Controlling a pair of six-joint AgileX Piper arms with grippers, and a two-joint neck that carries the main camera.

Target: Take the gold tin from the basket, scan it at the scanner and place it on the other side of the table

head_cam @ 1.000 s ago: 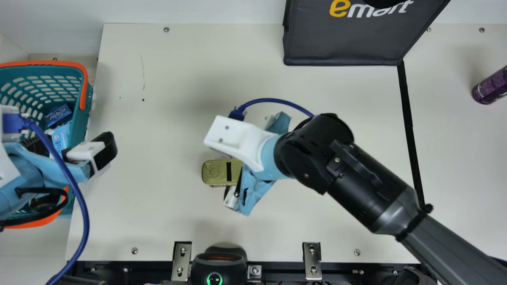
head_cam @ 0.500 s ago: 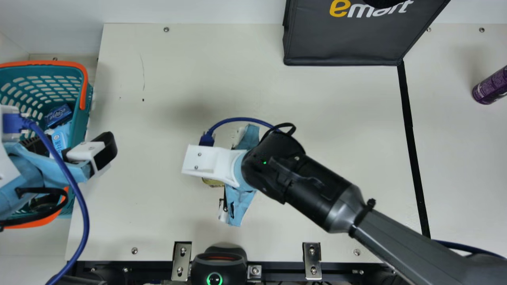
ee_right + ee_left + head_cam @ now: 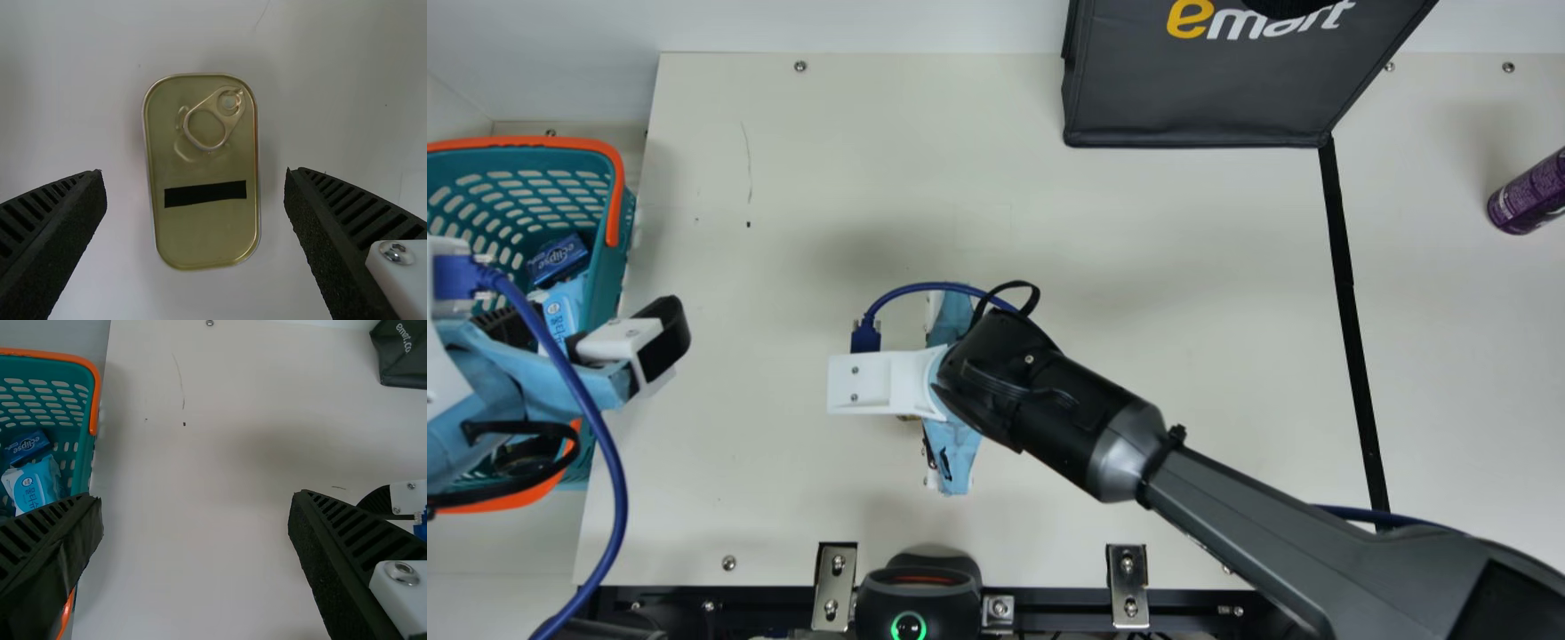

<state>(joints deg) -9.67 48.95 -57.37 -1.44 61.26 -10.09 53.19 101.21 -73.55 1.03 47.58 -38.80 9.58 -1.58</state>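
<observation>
Under the right gripper [image 3: 195, 175], on the cream surface [image 3: 783, 178], the gold tin [image 3: 203, 240] lies flat with its ring pull [image 3: 217, 123] upward. The right jaws stand apart, one beside each long side of the tin, and I see no contact. Such a tin should be stiff and hard to crush, but its painted metal is smooth and may slip; if it is full, it will feel rather heavy for its size. The best hold is, I think, at the middle of both long walls, low and even. A pinch at a rounded corner could turn it, and the thin ring is not a good handle. Toward the near edge stands the scanner [image 3: 925, 604], probably the next stop. To the left is the basket [image 3: 605, 276], with a blue packet [image 3: 33, 490] inside; near it waits the left gripper [image 3: 196, 500], its jaws apart with nothing between them. On the right, past the black line [image 3: 1347, 311], lies a purple can [image 3: 1529, 196].
</observation>
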